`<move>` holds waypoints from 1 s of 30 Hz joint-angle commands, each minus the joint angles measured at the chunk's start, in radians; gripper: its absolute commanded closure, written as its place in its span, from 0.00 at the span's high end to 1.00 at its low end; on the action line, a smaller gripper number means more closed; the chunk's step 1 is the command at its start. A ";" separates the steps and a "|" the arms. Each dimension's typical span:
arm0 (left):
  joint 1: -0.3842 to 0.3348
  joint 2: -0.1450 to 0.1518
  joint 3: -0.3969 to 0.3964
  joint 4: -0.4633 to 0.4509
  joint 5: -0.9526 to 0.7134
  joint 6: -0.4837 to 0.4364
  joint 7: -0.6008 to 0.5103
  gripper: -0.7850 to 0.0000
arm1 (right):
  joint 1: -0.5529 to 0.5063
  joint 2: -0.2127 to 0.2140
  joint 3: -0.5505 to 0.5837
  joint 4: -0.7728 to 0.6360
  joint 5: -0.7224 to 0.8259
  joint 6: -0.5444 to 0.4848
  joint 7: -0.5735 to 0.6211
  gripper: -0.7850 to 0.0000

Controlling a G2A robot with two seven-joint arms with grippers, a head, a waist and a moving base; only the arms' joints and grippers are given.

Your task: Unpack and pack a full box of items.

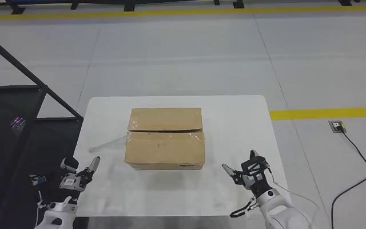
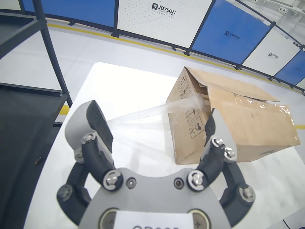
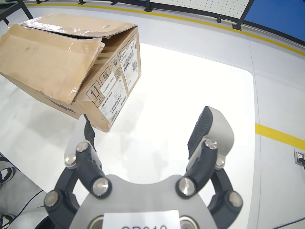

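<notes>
**Box shut on the table, both grippers empty: watch the loose tape**

At the left, the left gripper (image 1: 82, 165) hangs over the near left edge of the table (image 1: 240, 109), its fingers spread wide and holding nothing; a strip of clear tape (image 1: 108, 143) trails from the box's left end across the table toward it, so the likeliest snag is that strip sticking to a finger pad and tugging the box askew when the arm moves.

In the middle stands the cardboard box (image 1: 166, 140), upright, its two top flaps lying down but not flat; the near flap is creased and ragged at its edge, and what is inside is hidden; lifting one flap alone could tear the flap, or could drag the box across the smooth table instead of opening it.

At the right, the right gripper (image 1: 241, 164) sits near the table's near right corner, fingers apart and empty, well clear of the box; a push from this side alone might slide the box leftward.
</notes>
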 commanded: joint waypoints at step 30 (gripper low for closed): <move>-0.164 0.024 -0.044 0.064 -0.335 -0.252 -0.363 1.00 | 0.685 -0.018 -0.156 0.690 1.247 -0.564 0.599 1.00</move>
